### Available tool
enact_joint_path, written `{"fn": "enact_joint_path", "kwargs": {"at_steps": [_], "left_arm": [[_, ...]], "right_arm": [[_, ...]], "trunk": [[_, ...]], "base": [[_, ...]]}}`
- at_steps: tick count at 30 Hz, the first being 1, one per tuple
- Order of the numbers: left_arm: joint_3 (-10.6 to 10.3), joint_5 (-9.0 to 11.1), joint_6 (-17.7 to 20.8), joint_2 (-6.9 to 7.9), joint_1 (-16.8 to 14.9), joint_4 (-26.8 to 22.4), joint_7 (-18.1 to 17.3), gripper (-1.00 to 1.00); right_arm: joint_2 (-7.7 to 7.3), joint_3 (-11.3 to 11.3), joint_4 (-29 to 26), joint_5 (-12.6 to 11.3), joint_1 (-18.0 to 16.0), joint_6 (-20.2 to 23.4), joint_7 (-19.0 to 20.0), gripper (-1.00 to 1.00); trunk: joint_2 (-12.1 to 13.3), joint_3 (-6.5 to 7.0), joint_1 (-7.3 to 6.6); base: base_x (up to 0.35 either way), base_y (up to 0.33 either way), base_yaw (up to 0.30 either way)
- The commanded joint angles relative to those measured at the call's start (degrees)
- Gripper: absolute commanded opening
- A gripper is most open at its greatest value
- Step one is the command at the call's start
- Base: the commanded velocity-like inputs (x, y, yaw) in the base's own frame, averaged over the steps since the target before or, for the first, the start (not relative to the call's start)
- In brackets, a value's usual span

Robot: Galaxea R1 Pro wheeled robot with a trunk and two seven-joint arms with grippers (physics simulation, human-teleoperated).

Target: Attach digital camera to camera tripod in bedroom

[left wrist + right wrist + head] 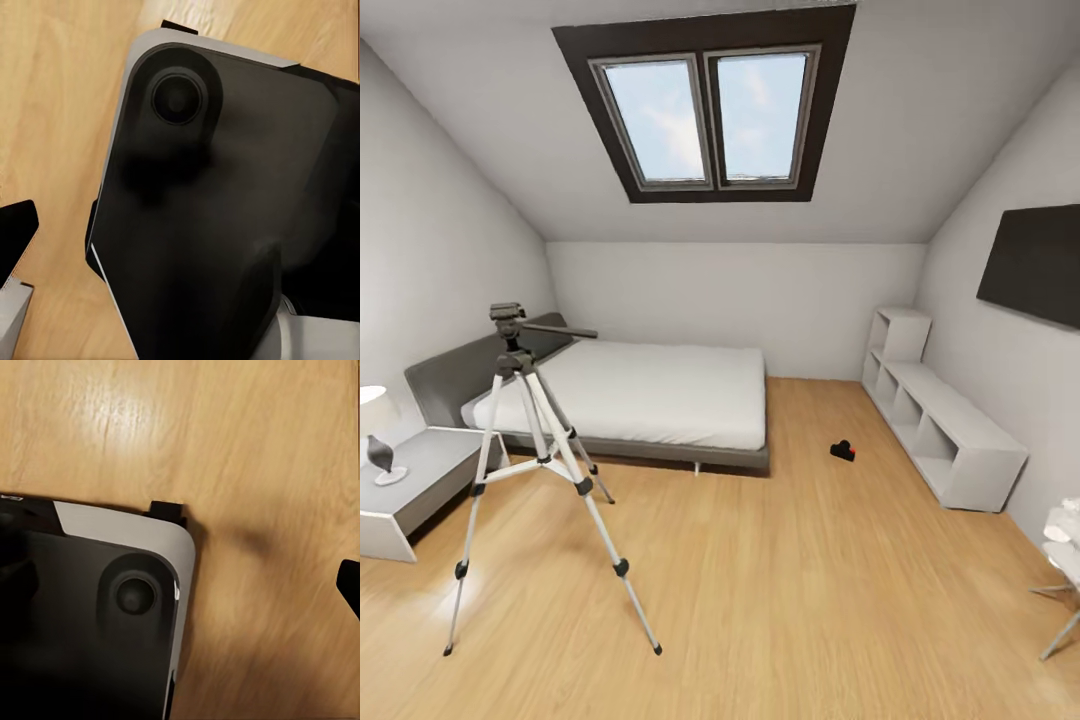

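Note:
The camera tripod (530, 440) stands upright on the wood floor at the left of the bedroom, in front of the bed. Its silver-white legs are spread and its black pan handle points right. The digital camera (843, 451), small and black with a red spot, lies on the floor near the bed's foot corner, well right of the tripod. In the left wrist view one dark fingertip (16, 232) shows at the picture's edge. The right wrist view likewise has one fingertip (349, 585) at its edge. Nothing sits between the fingers of either gripper.
A grey bed (650, 395) stands against the far wall, with a nightstand (420, 480) and lamp (375, 430) at left. A white shelf unit (940, 430) lines the right wall under a dark screen (1035, 262). My dark base (225, 187) sits below the wrists.

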Motion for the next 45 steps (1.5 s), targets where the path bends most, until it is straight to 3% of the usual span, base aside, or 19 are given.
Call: {"fn": "enact_joint_path", "kwargs": {"at_steps": [1,45], "left_arm": [[0.03,0.25,-0.03,0.0,0.04,-0.12,0.01,1.0],[0.03,0.24,-0.03,-0.08,0.04,-0.12,-0.03,1.0]], "right_arm": [[0.0,0.39,0.18,-0.38,-0.09,-0.2,0.23,1.0],[0.24,0.38,0.26,-0.5,-0.09,-1.11,-1.81,1.0]], "trunk": [[-0.04,-0.05,0.0],[-0.04,-0.05,0.0]], "base": [[0.0,0.0,-0.287],[0.0,0.0,-0.289]]}}
